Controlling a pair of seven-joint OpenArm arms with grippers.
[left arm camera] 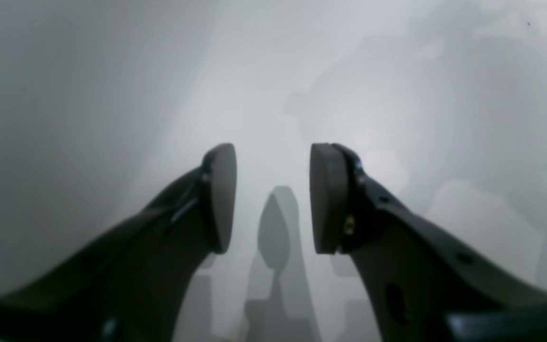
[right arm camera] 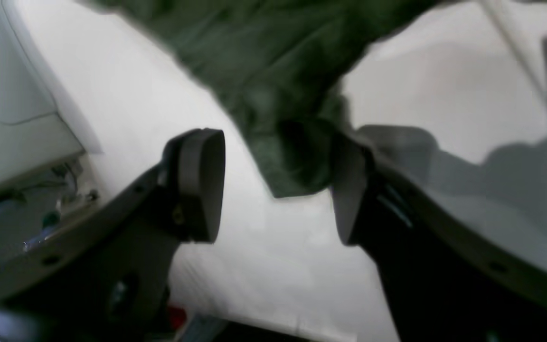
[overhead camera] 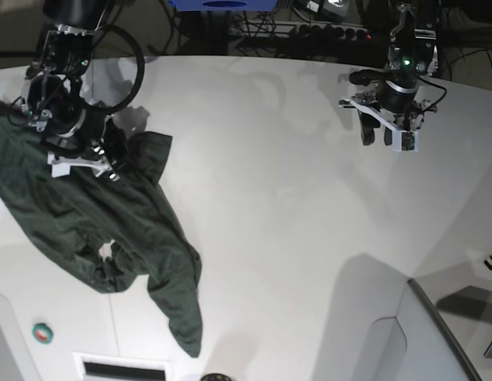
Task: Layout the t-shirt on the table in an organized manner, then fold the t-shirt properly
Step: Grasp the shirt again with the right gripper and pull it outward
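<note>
In the left wrist view we see the left gripper with its 2 dark pads standing apart, a clear gap between them and nothing in it; below lies only the glossy white table, which carries a grey shadow of the fingers. In the right wrist view the right gripper has its 2 pads spread wide, and a narrow end of the t-shirt hangs down into the gap, lying against the inner face of the pad on that picture's right and well clear of the other; the picture is blurred, so we cannot tell whether any cloth is pinched. The fabric there is dark green, soft and creased, widening toward the top of the picture over the white table. In the base view the t-shirt lies on the left part of the table, crumpled, its long axis running diagonally from the upper left edge down to a narrow tip near the bottom edge, with a bunched lobe near the right gripper, which sits over its upper part. The left gripper hangs over bare table at the upper right, well apart from the shirt.
</note>
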